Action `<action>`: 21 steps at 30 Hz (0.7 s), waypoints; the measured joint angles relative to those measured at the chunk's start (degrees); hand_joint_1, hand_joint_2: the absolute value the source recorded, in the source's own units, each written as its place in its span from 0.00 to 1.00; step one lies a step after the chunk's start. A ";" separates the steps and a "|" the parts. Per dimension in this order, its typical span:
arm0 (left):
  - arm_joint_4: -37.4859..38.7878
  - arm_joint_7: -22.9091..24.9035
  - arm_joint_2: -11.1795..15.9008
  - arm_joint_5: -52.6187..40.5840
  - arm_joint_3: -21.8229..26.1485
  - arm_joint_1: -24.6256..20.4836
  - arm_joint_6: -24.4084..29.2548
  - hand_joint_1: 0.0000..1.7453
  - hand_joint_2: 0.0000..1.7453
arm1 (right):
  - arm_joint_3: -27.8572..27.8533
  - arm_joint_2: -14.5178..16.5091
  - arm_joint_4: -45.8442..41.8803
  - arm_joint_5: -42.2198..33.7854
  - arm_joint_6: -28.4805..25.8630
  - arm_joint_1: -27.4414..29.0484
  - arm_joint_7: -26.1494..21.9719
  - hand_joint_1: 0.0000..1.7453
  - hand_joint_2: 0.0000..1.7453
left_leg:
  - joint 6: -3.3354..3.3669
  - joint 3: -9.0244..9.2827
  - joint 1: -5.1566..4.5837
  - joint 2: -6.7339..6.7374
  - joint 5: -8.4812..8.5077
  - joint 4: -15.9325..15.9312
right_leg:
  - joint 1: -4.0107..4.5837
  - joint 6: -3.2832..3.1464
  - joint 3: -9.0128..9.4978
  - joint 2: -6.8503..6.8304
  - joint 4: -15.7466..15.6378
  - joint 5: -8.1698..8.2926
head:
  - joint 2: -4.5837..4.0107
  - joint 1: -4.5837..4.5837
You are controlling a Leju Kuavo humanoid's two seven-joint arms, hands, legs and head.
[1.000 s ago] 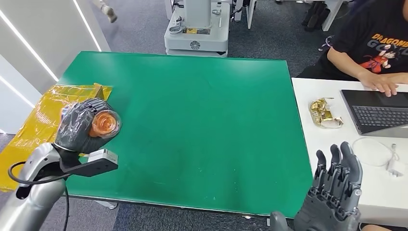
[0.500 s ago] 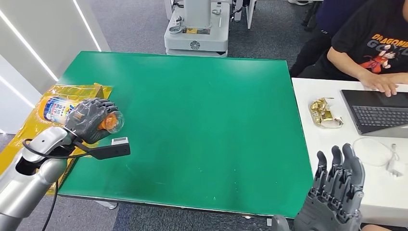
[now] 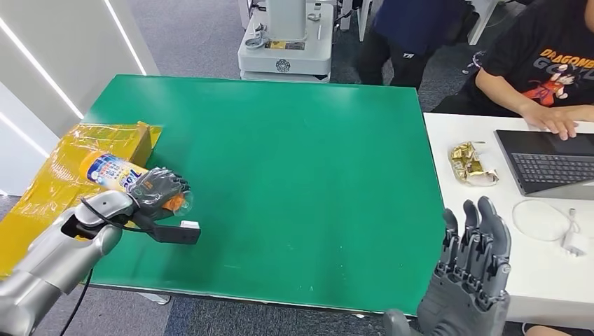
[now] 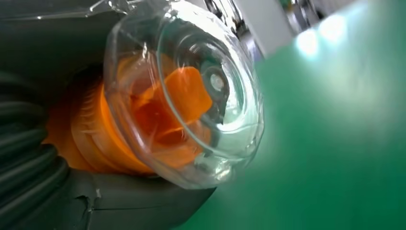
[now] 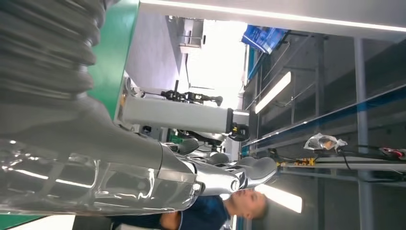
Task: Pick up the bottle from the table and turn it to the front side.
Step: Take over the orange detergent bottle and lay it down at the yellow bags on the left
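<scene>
The left hand grips the bottle near its cap; pickup is done, turning seems unfinished. The right hand holds nothing, fingers apart.

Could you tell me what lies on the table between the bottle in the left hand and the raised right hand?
Nothing: in the head view, bare green table runs from the bottle in the left hand to the right hand.
</scene>
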 joint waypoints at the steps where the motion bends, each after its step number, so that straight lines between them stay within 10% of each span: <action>1: 1.62 -0.04 -0.23 -0.27 -0.37 -0.24 -0.29 1.00 1.00 | 0.18 -0.08 0.18 -0.12 -0.09 -0.26 0.02 0.00 1.00 | 0.00 0.00 0.00 0.00 0.00 0.00 | 0.00 0.00 0.00 0.00 0.00 0.00 | 0.00 -0.01; 21: 16.98 5.45 -2.71 -0.88 0.48 -1.01 2.79 1.00 1.00 | 1.67 -1.52 0.95 -1.43 0.14 -2.42 0.96 0.00 1.00 | 0.00 0.01 0.00 -0.02 0.00 -0.02 | 0.00 0.00 0.05 -0.03 0.03 0.00 | 0.00 0.00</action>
